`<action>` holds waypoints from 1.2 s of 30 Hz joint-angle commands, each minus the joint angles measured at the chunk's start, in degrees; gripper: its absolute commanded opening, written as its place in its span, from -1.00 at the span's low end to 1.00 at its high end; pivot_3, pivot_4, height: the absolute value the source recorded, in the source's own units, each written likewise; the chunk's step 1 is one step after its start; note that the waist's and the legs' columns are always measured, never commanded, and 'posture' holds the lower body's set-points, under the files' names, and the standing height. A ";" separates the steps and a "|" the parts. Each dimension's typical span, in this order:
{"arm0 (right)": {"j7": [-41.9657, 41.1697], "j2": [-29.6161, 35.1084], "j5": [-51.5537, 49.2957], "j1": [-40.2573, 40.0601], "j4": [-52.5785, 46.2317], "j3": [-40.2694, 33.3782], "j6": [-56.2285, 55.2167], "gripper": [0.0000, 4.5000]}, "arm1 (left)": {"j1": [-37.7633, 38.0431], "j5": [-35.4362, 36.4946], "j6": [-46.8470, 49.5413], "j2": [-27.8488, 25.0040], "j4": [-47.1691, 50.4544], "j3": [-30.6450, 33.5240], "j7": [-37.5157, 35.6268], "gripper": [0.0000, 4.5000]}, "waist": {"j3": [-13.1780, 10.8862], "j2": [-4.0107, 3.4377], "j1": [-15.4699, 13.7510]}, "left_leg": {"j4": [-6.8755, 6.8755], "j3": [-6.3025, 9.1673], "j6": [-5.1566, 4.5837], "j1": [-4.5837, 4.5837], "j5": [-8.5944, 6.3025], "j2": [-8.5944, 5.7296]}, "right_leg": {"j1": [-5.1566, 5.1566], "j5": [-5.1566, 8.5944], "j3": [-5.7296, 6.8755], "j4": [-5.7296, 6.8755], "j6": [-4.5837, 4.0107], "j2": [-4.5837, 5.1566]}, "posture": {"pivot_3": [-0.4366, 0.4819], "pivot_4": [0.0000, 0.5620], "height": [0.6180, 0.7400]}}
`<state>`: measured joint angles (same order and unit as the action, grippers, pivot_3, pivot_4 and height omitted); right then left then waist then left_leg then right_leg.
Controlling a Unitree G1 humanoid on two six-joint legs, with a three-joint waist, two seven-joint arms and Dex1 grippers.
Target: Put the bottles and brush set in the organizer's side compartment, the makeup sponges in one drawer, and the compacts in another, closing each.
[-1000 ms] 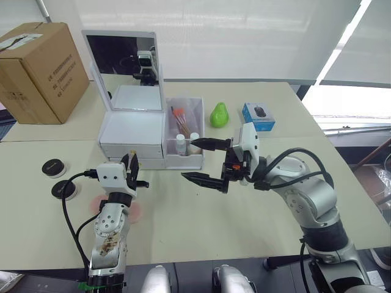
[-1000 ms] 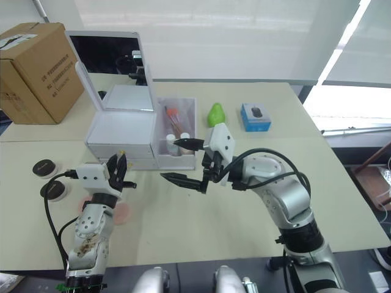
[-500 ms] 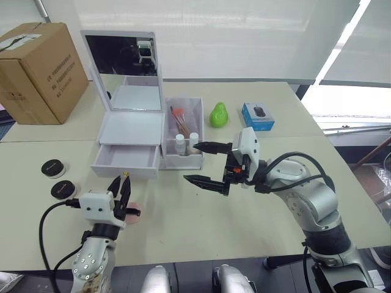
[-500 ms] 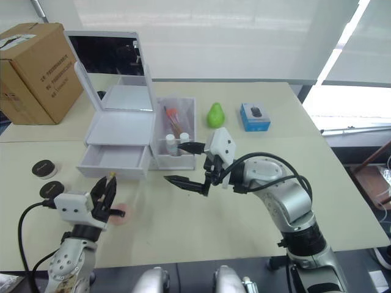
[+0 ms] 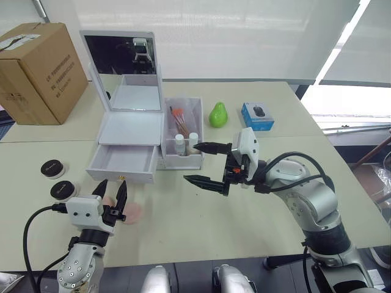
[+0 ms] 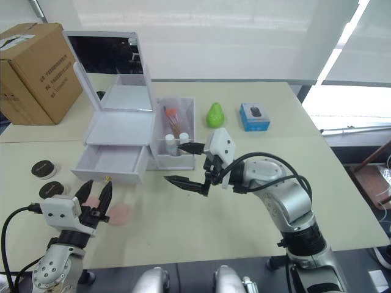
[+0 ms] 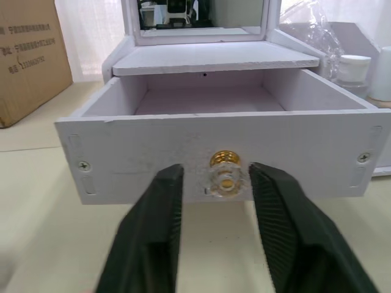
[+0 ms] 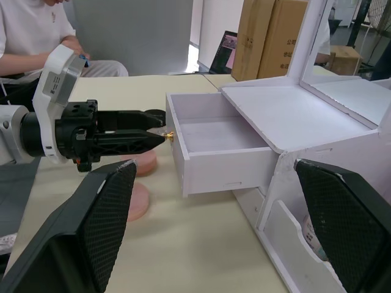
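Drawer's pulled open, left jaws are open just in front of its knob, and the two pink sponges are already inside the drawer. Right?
Not quite. The drawer is open and the left gripper has open jaws in front of the knob, but the drawer is bare inside. The pink sponges lie on the table in front of it, as the right wrist view shows.

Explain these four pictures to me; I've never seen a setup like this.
A two-armed humanoid robot is tidying makeup. Two pictures come from its head, looking down at a table; the other two come from cameras on its wrists. The white organizer has a mirror lid, one drawer pulled open and empty, and bottles in its side compartment. Pink sponges and black compacts lie in front. The left gripper is open, straddling the drawer knob. The right gripper is open, holding nothing.
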<state>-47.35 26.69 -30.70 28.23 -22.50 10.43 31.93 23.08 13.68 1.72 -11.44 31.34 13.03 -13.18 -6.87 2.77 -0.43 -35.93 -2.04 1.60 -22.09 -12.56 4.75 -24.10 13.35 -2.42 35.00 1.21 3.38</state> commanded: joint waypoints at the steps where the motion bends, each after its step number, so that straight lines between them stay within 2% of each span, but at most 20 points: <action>1: 0.47 0.90 -2.52 -0.98 -3.19 -3.25 1.29 1.00 | 2.78 3.24 0.32 -2.36 4.58 3.83 -2.43 0.57 | 0.00 0.00 -0.04 | 0.00 0.00 0.00 0.00 0.00 0.01 | 0.00 0.00 0.00 0.00 0.00 0.00 | -0.05 -0.47 0.82; 4: 0.58 3.22 -5.49 -4.26 -5.19 -7.81 2.91 1.00 | 6.54 9.53 1.34 -7.62 4.12 12.34 -7.54 0.94 | -0.04 -0.04 -0.10 | 0.02 0.00 0.00 0.00 -0.01 0.01 | -0.03 0.03 0.01 0.00 -0.02 0.02 | -0.05 -0.47 0.82; 7: -0.13 7.61 -4.70 -10.65 -6.16 -12.41 1.65 1.00 | 9.61 17.84 2.98 -16.05 -3.19 24.75 -16.62 0.97 | -0.16 -0.12 -0.18 | 0.05 -0.02 0.01 0.06 -0.02 0.05 | -0.18 0.10 0.06 -0.03 -0.11 0.04 | -0.05 -0.47 0.82; 9: -0.78 9.60 -4.72 -14.94 -5.79 -16.75 -0.41 1.00 | 11.24 21.64 5.03 -23.13 -12.81 31.80 -25.16 0.97 | -0.21 -0.10 -0.24 | 0.05 -0.02 0.06 0.15 -0.08 0.04 | -0.22 0.15 0.11 -0.06 -0.10 0.08 | -0.05 -0.47 0.82; 11: -1.67 11.52 -3.23 -19.25 -3.88 -20.77 -3.69 1.00 | 11.31 21.92 4.92 -30.29 -25.43 36.71 -32.93 0.97 | -0.24 -0.14 -0.06 | 0.05 -0.02 0.21 0.21 -0.17 0.04 | -0.26 0.19 0.14 -0.08 -0.15 0.09 | -0.05 -0.47 0.82; 13: -3.18 13.08 -1.92 -22.79 -1.67 -23.63 -6.57 1.00 | 10.55 21.98 5.40 -35.51 -34.86 39.41 -38.43 0.97 | -0.26 -0.12 -0.23 | 0.04 -0.04 0.47 0.23 -0.33 0.00 | -0.25 0.19 0.13 -0.09 -0.14 0.14 | -0.05 -0.47 0.82; 15: -5.37 14.90 -0.18 -26.02 1.12 -25.75 -9.98 1.00 | 8.35 21.25 6.16 -40.21 -43.32 40.80 -40.98 0.97 | -0.27 -0.09 -0.26 | 0.05 -0.04 0.70 0.23 -0.47 0.04 | -0.27 0.19 0.19 -0.15 -0.14 0.15 | -0.05 -0.47 0.82; 20: -9.15 17.50 3.11 -32.83 9.45 -31.13 -17.96 1.00 | 0.92 18.16 5.67 -48.97 -58.00 41.48 -43.15 0.97 | -0.30 0.00 -0.38 | 0.07 -0.11 0.79 0.21 -0.53 0.08 | -0.26 0.20 0.27 -0.14 -0.14 0.23 | -0.05 -0.47 0.82; 24: -9.63 16.91 3.75 -35.69 11.47 -32.35 -20.73 1.00 | -3.39 16.82 2.18 -50.31 -63.42 41.84 -44.23 0.97 | -0.28 -0.06 -0.02 | 0.21 -0.21 0.87 0.31 -0.59 0.09 | -0.28 0.20 0.26 -0.12 -0.14 0.27 | -0.05 -0.47 0.82; 29: -8.59 15.64 3.81 -35.87 10.54 -30.98 -20.98 1.00 | -4.89 16.05 -0.90 -49.29 -63.28 40.98 -47.18 0.97 | -0.26 0.02 0.59 | 0.62 -0.34 0.88 0.64 -0.59 0.13 | -0.23 0.20 0.25 -0.11 -0.15 0.25 | -0.05 -0.47 0.82; 34: -7.01 15.07 3.24 -32.92 7.78 -28.29 -18.52 1.00 | -2.06 16.35 0.34 -45.50 -56.50 40.92 -47.82 0.97 | -0.26 0.01 0.97 | 0.96 -0.68 0.88 0.87 -0.59 0.10 | -0.23 0.20 0.16 -0.11 -0.16 0.38 | -0.05 -0.47 0.82; 36: -5.40 14.46 1.50 -29.60 4.80 -26.27 -15.30 1.00 | 0.08 17.34 2.20 -41.55 -49.71 40.48 -46.58 0.97 | -0.26 0.09 1.09 | 1.00 -0.79 0.88 0.89 -0.59 0.11 | -0.24 0.20 0.18 -0.09 -0.16 0.44 | -0.05 -0.47 0.82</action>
<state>-54.03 41.33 -26.70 -3.81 -13.64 -16.14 14.77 22.26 29.62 2.90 -54.28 -23.81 52.94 -60.49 -7.13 2.85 0.66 -34.92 -2.83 2.48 -21.21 -13.14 4.88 -24.33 13.54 -2.23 34.91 1.05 3.81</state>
